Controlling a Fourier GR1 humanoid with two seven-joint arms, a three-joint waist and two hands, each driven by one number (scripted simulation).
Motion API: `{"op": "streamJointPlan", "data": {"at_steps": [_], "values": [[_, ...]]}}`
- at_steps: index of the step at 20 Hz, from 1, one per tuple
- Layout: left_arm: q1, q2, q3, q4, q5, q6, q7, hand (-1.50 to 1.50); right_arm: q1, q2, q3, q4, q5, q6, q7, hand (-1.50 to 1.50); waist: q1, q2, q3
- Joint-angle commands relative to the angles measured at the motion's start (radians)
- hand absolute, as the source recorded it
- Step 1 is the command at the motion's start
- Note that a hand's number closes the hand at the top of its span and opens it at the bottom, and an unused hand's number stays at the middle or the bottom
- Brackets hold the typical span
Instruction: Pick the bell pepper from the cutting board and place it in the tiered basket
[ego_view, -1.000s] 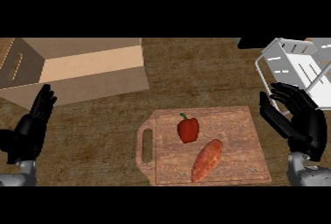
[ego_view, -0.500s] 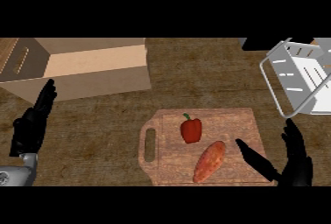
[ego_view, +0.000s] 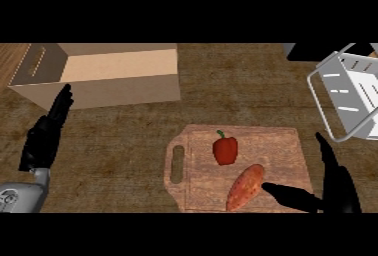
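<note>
Lying on cutting board (ego_view: 277, 145): red bell pepper (ego_view: 225, 150) w/ green stem, brown counter (ego_view: 236, 90); left hand (ego_view: 46, 135) & right hand (ego_view: 332, 187) fingers open, holding nothing.

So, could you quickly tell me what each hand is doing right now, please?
Left hand: open, fingers straight, holding nothing, at the left.
Right hand: open, holding nothing, thumb over the cutting board beside the sweet potato.

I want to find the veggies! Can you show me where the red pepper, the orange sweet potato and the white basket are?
bell pepper (ego_view: 225, 150), head view, middle of its red body.
sweet potato (ego_view: 245, 187), head view, middle of its orange skin.
tiered basket (ego_view: 356, 91), head view, its white slatted wall.
</note>
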Motion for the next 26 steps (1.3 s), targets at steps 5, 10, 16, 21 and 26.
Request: {"op": "streamJointPlan", "data": {"at_steps": [5,10,16,21,26], "values": [[-0.043,0.028,0.034,0.020,0.019,-0.037,0.015,0.00,-0.274,0.082,-0.016,-0.014,0.075,0.270,0.475,-1.50,0.013,-0.001,0.004],[-0.022,-0.002,0.015,0.041,0.011,-0.036,-0.009,0.00,-0.366,0.199,-0.060,0.119,0.038,0.347,0.479,-1.50,0.014,0.002,0.004],[-0.013,0.001,0.011,0.019,-0.011,-0.024,0.007,0.00,-0.383,0.309,-0.068,0.239,0.100,0.417,0.480,-1.50,0.005,-0.004,0.005],[-0.023,-0.020,0.014,0.037,-0.021,-0.008,0.009,0.00,-0.431,0.407,-0.098,0.312,0.165,0.472,0.480,-1.50,-0.007,-0.005,0.006],[0.008,-0.022,0.018,0.017,-0.011,-0.025,0.005,0.00,-0.428,0.422,-0.078,0.344,0.202,0.484,0.480,-1.50,-0.004,-0.006,0.008]]}}
